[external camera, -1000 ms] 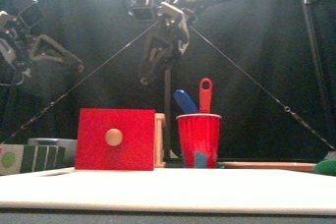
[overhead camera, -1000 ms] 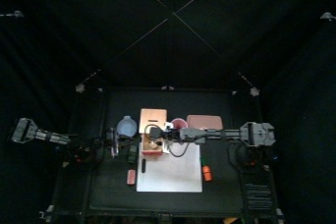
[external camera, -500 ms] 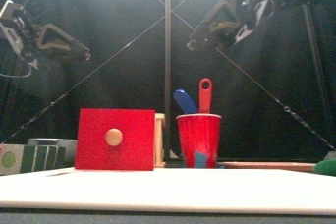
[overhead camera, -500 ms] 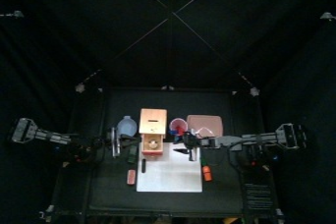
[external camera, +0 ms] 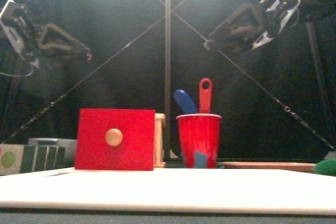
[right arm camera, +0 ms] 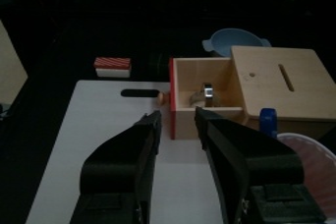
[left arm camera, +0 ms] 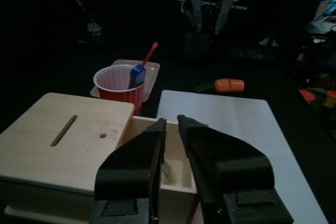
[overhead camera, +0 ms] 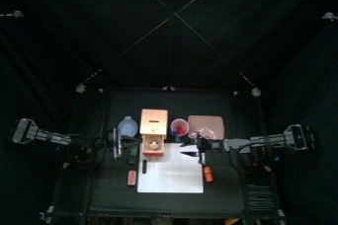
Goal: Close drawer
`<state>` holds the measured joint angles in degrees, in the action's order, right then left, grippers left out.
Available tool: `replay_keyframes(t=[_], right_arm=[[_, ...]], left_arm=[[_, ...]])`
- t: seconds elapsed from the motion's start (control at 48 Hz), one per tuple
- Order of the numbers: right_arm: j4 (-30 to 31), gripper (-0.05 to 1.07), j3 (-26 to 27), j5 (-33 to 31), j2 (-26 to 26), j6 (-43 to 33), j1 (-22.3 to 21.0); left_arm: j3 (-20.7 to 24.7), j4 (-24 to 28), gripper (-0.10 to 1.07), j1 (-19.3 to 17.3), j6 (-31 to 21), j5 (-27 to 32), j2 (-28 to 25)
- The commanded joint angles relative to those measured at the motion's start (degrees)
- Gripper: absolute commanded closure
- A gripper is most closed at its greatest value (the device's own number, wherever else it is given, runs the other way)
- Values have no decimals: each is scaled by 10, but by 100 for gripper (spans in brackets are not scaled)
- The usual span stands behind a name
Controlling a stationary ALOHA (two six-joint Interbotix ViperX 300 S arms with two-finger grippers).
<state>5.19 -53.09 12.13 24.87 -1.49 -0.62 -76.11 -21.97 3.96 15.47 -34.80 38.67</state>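
Black curtains close in a small black table (overhead camera: 99, 185). The right gripper (right arm camera: 180, 120) hangs raised with jaws apart and nothing between them; ahead of it and lower, the drawer (right arm camera: 199, 87) stands pulled out of the box (right arm camera: 278, 84), its red front (external camera: 116, 140) over the white sheet (right arm camera: 112, 149). The left gripper (left arm camera: 171, 128), jaws parted and empty, hovers just left of the box, the drawer ahead of its tips. A red cup (external camera: 198, 140) stands beside the box.
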Motion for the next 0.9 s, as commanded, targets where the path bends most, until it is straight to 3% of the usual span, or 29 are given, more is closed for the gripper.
replay_keyframes(t=[0.0,0.396,0.604,0.708,0.875], right_arm=[[0,29,2,6,11,-3,-2],[2,29,-1,9,2,-2,1],[3,37,24,9,-26,-3,24],[2,51,36,9,-52,-3,36],[4,76,53,9,-92,3,52]], left_arm=[[12,2,35,1,1,-2,-1],[43,11,35,-12,6,-3,-1],[102,-55,36,-81,6,20,-2],[143,-98,37,-146,8,109,-8],[222,-83,50,-246,11,310,-33]])
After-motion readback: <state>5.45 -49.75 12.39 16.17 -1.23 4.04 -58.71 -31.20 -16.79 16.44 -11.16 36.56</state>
